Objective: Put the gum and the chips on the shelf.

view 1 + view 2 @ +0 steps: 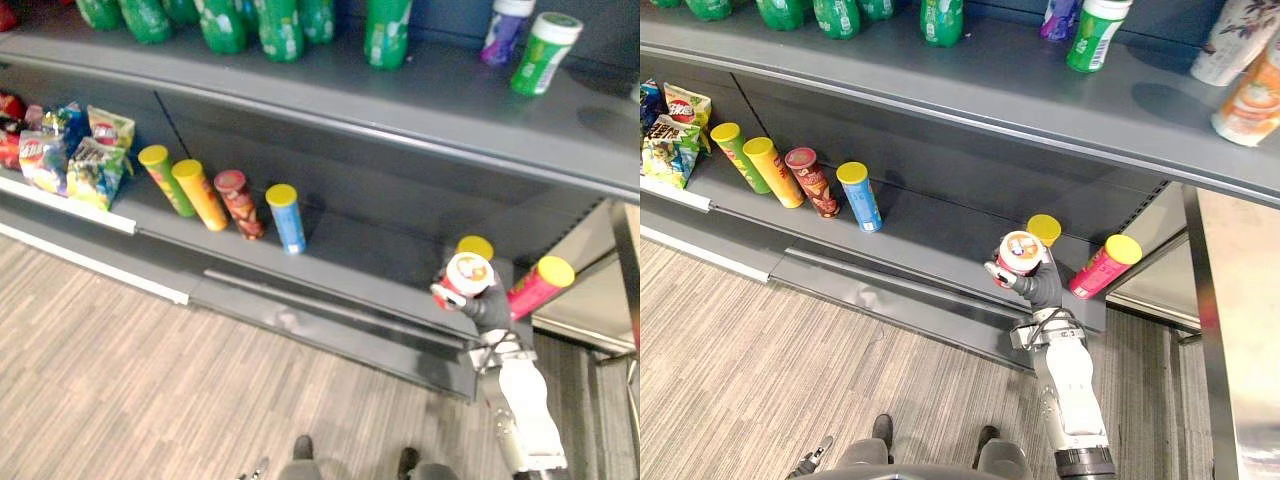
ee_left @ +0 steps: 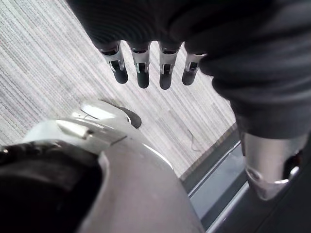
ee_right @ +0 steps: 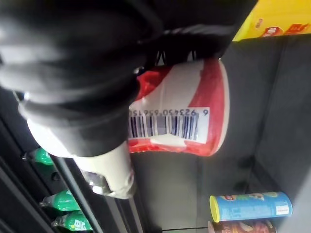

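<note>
My right hand (image 1: 1044, 288) is shut on a red-and-white gum bottle (image 1: 1021, 253) with a white lid, holding it at the front right of the lower shelf (image 1: 350, 265). In the right wrist view, the bottle's barcode side (image 3: 180, 116) shows past the dark cover. I cannot tell whether its base touches the shelf. A green-and-white gum bottle (image 1: 545, 52) stands on the upper shelf (image 1: 430, 105), beside a purple one (image 1: 503, 30). My left hand (image 2: 141, 68) hangs over the floor with straight fingers, holding nothing.
A yellow-lidded can (image 1: 475, 246) stands just behind the held bottle, and a pink can (image 1: 538, 287) lies to its right. Green (image 1: 165, 180), orange (image 1: 200, 195), dark red (image 1: 238, 203) and blue (image 1: 287, 218) cans line the shelf's middle. Chip bags (image 1: 75, 150) sit at far left, green bottles (image 1: 280, 25) above.
</note>
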{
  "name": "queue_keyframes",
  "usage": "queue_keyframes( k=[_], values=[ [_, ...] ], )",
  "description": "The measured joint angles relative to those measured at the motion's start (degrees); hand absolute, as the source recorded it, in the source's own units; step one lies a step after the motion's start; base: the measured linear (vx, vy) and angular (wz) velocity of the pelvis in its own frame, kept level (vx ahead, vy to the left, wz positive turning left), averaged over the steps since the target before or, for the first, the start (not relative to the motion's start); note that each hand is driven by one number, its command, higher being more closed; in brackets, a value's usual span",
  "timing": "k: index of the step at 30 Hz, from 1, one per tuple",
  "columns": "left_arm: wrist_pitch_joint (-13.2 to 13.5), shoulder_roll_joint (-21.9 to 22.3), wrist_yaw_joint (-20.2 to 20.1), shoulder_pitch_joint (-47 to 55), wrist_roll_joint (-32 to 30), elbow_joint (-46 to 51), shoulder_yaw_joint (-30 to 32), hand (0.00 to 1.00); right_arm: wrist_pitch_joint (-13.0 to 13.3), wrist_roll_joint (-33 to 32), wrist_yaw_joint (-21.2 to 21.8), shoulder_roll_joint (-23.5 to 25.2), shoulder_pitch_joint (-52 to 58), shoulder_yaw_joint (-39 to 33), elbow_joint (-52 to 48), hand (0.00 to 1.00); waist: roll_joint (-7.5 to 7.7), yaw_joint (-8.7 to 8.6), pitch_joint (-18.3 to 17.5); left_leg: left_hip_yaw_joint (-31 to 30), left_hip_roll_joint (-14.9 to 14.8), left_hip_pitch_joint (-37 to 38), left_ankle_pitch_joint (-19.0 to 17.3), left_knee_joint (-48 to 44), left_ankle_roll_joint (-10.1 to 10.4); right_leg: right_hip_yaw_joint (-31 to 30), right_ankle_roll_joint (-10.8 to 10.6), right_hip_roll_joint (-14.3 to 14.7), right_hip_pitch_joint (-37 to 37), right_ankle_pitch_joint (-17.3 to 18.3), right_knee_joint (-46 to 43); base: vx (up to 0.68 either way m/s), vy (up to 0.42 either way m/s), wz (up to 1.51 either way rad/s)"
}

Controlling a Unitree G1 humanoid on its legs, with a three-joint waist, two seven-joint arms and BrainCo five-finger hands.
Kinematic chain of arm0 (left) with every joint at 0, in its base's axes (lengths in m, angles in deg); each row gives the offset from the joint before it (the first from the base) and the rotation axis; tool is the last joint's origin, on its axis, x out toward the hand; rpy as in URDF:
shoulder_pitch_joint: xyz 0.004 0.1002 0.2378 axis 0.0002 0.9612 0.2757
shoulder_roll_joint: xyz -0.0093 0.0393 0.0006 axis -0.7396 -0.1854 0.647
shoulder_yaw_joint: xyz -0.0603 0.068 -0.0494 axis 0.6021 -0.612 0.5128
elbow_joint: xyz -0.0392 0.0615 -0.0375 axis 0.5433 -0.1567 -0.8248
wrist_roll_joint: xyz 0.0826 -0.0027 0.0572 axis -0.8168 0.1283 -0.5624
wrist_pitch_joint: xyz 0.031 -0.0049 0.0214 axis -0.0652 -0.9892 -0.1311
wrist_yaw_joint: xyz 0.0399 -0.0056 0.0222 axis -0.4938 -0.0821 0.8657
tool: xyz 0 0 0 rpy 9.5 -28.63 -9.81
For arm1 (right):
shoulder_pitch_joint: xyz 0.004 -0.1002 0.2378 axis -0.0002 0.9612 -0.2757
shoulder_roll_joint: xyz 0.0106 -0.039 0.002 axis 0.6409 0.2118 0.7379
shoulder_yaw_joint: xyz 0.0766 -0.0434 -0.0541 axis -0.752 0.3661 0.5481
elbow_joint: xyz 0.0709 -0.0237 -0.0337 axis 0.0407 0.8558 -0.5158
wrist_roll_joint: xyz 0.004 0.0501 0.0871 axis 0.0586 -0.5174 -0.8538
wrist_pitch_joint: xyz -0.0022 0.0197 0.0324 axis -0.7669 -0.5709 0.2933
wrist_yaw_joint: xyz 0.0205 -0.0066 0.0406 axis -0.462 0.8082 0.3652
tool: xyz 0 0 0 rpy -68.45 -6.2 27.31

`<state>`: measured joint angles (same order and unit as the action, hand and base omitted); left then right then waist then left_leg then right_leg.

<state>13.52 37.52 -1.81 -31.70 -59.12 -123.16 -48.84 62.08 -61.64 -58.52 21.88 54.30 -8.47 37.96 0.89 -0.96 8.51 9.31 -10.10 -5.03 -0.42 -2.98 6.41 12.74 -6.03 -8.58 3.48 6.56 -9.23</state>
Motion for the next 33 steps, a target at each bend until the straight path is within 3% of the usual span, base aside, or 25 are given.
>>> queue_keyframes(
  k=[6, 19, 33],
  values=[
    [0.02, 0.00, 0.91, -0.11, -1.35, 0.20, 0.00, 0.00, 0.02, 0.25, -0.07, 0.25, 1.17, 1.40, 0.04, 1.00, -0.26, 0.11, -0.16, 3.37, 2.60, 4.37, 0.78, 4.29, -0.27, -2.39, -2.08, -1.38, -2.76, -1.97, 4.55, 0.06, 0.087, -0.17],
    [-0.06, 0.13, 0.75, -0.50, -5.70, 0.13, -1.30, 0.00, -0.50, 0.35, -0.73, -0.34, -0.41, 1.27, 0.42, 1.00, -1.77, -0.19, -0.96, 5.78, 1.73, 7.72, 2.90, 8.37, 0.62, -4.70, -1.52, 0.37, -2.76, -3.26, 5.37, -0.01, -0.006, -0.11],
    [-1.22, -0.04, 0.69, -0.56, -7.85, -0.04, -2.52, 0.00, -1.76, 0.03, -1.94, -5.71, -10.04, 2.98, 0.39, 1.00, -2.10, 1.13, -1.26, 5.64, 1.82, 7.91, 3.79, 8.75, 0.05, -5.56, -1.48, 0.46, -3.16, -5.16, 6.77, -0.03, 0.003, -0.02]
  ],
)
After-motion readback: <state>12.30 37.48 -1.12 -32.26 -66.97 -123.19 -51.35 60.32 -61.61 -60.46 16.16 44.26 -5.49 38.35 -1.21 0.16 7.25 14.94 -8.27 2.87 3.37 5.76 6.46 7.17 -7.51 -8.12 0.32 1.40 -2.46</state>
